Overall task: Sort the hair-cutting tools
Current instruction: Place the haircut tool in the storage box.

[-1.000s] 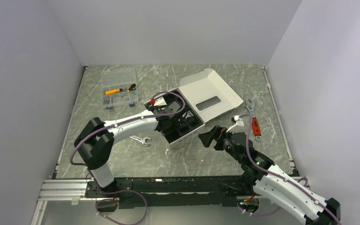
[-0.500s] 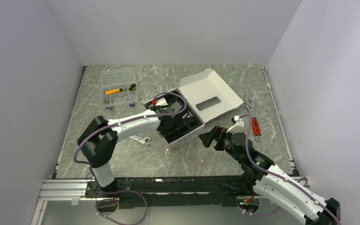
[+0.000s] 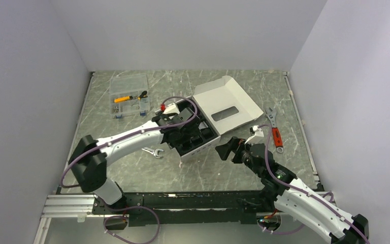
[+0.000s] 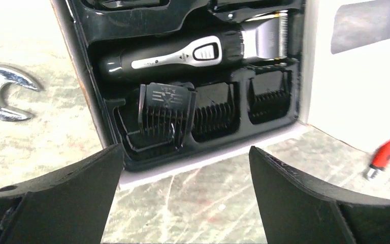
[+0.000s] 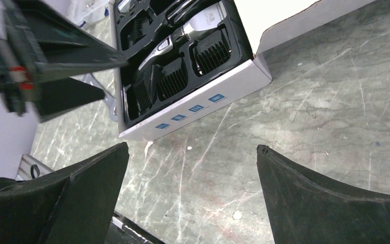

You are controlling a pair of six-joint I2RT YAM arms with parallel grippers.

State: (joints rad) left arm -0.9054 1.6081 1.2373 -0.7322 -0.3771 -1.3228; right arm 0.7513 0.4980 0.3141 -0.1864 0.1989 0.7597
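Now left claw (image 4: 185, 148) gapes wide, empty, over comb attachment (image 4: 165, 114) sitting proud in tray (image 4: 132, 18) slot; right claw (image 5: 193, 147) open, empty. Best: lift clear vertically, no snagging.

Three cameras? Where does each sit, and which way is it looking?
Top external: high behind the arms, looking down on the table; left arm and right arm show.
Left wrist: above the open box, facing the clipper and combs; its open fingers show.
Right wrist: low beside the box, facing its side; its fingers and the left gripper show.
Shared: both wrist views show the clipper.
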